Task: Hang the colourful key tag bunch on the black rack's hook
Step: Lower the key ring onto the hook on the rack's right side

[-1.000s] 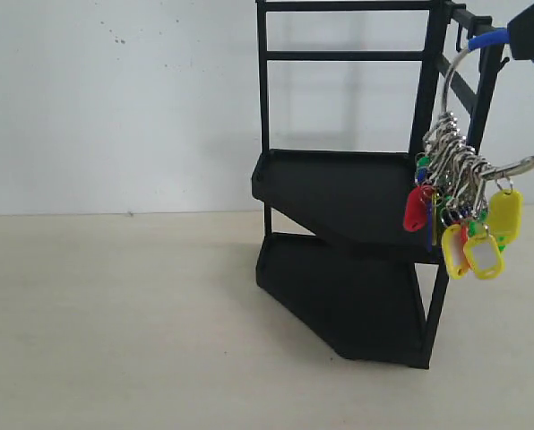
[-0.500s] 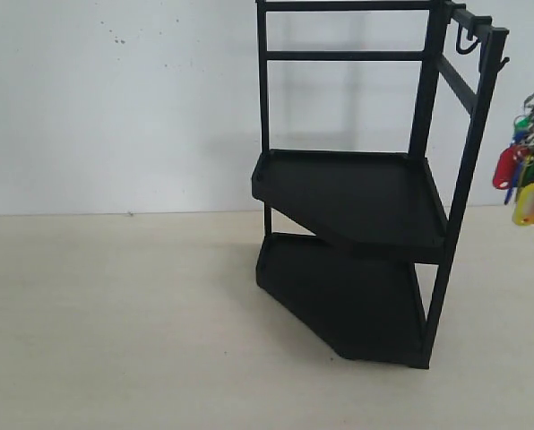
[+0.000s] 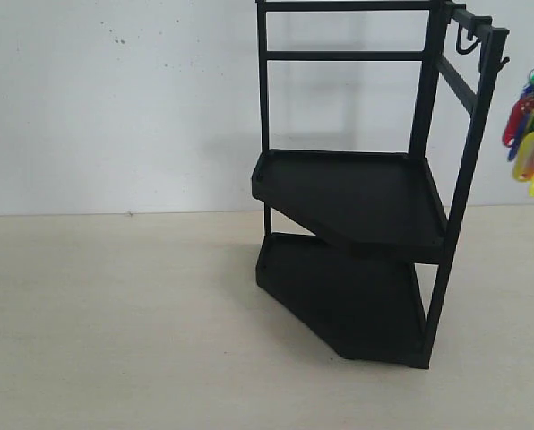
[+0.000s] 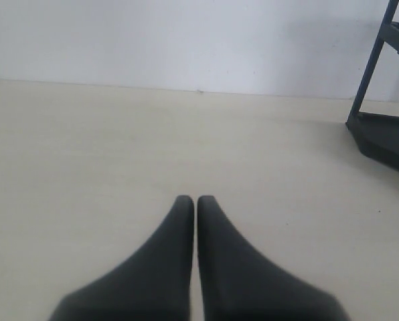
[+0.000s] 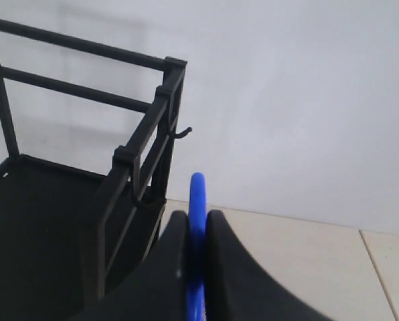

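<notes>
The black rack (image 3: 357, 193) stands on the table at centre right. Its hook (image 3: 503, 61) is a small upturned prong on the front post near the top, also seen in the right wrist view as the hook (image 5: 182, 132). The colourful key tag bunch (image 3: 529, 134) hangs in the air at the exterior view's right edge, right of the rack and apart from it. My right gripper (image 5: 197, 217) is shut on the bunch's blue loop (image 5: 197, 190), right of the rack's top corner. My left gripper (image 4: 190, 200) is shut on nothing, low over the table.
A curved J-hook (image 3: 465, 43) hangs under the rack's top rail, behind the front post. The rack's lower tray (image 4: 387, 137) shows at the edge of the left wrist view. A white wall (image 3: 115, 98) stands behind the pale tabletop (image 3: 115, 313).
The key tag bunch has swung away from the rack's front post to the right and slightly up, now mostly cut off by the frame's edge. The left gripper shows no movement.
</notes>
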`<state>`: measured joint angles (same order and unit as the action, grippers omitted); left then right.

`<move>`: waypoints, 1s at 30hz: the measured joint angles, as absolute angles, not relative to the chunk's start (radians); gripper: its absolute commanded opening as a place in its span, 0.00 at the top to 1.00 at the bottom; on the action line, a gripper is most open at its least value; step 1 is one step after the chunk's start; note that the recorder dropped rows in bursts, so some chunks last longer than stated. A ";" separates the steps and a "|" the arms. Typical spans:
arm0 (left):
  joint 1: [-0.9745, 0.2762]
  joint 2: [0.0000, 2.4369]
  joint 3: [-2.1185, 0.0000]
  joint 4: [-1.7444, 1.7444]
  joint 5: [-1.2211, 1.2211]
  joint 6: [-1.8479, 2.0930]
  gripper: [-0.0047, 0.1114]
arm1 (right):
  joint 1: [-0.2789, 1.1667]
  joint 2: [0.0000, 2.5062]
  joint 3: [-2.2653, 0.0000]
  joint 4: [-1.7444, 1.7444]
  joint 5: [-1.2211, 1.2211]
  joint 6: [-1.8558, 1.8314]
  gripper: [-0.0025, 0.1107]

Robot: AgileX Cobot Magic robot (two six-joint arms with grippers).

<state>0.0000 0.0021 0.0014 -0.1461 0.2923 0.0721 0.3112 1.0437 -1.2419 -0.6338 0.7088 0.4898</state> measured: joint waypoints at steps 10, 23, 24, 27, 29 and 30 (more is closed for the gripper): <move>0.000 0.002 0.001 -0.146 0.292 0.072 0.92 | 0.311 1.209 -1.242 -0.769 0.665 0.611 0.98; 0.000 0.002 0.001 -0.146 0.292 0.072 0.92 | 0.311 1.269 -1.242 -0.789 0.592 0.658 0.98; 0.000 0.002 0.001 -0.146 0.292 0.072 0.92 | 0.311 1.269 -1.242 -0.789 0.589 0.660 0.98; 0.000 0.002 0.001 -0.146 0.292 0.072 0.92 | 0.311 1.269 -1.242 -0.789 0.583 0.665 0.98; 0.000 0.002 0.001 -0.146 0.292 0.072 0.92 | 0.311 1.269 -1.242 -0.789 0.582 0.669 0.95; 0.000 0.002 0.001 -0.146 0.292 0.072 0.92 | 0.311 1.269 -1.242 -0.791 0.581 0.672 0.92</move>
<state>0.0000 0.0021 0.0014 -0.1461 0.2923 0.0721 0.3112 1.2687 -1.2419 -0.7914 0.5810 0.6718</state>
